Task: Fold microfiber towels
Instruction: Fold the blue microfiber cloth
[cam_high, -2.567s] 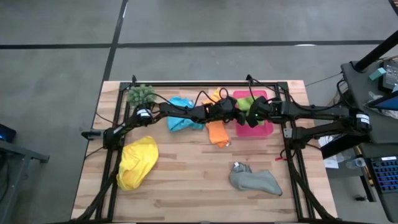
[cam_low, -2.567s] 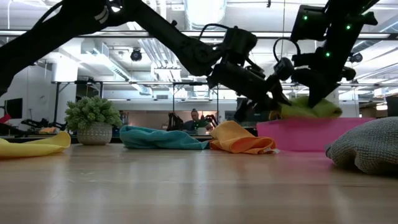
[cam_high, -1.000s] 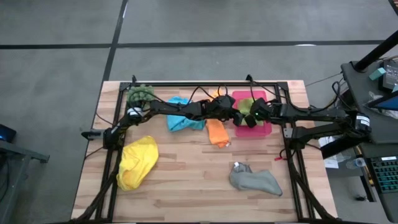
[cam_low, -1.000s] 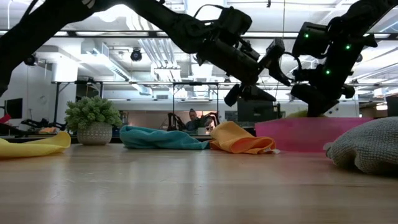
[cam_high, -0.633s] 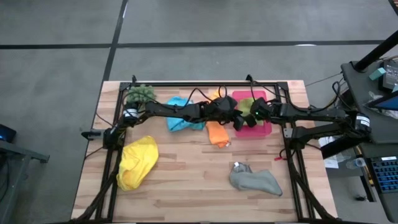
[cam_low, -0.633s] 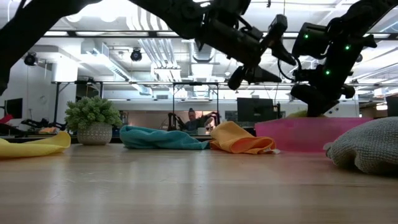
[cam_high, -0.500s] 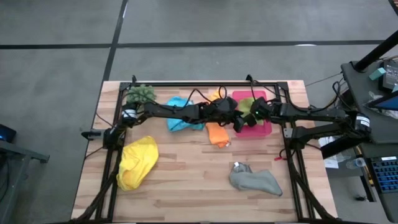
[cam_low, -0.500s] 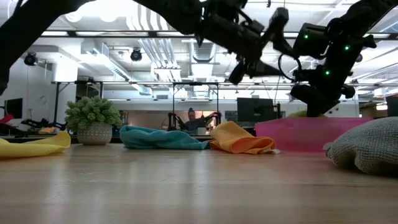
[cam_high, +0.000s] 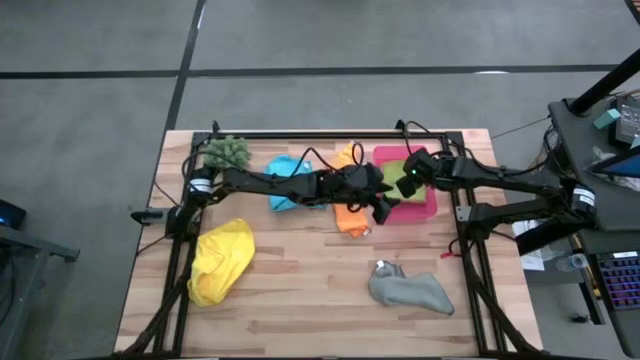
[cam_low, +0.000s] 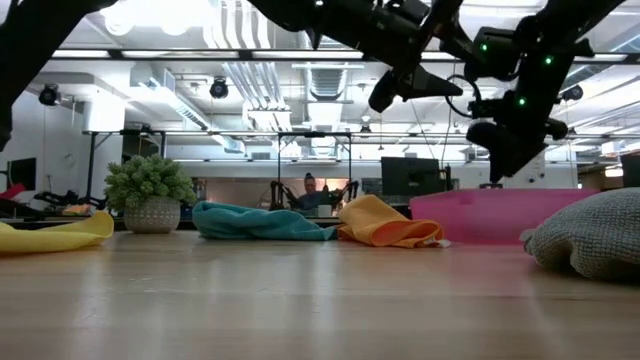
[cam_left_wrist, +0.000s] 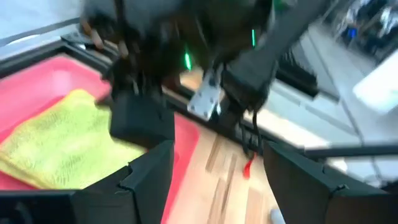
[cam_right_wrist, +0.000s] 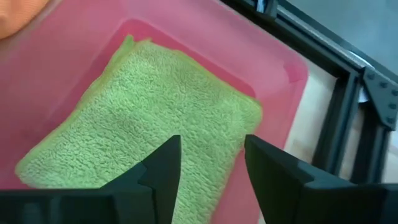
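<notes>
**Lime green towel lying folded in the pink tray**

The lime green towel (cam_right_wrist: 149, 118) is lying folded flat in the pink tray (cam_right_wrist: 68, 74), directly below the right gripper (cam_right_wrist: 208, 165), whose fingers are standing apart and gripping nothing (the cloth is sitting clear of both tips). The left gripper (cam_left_wrist: 214, 168) is hovering high over the left edge of the tray, open and empty, to the right of the orange towel (cam_high: 349, 217).
</notes>
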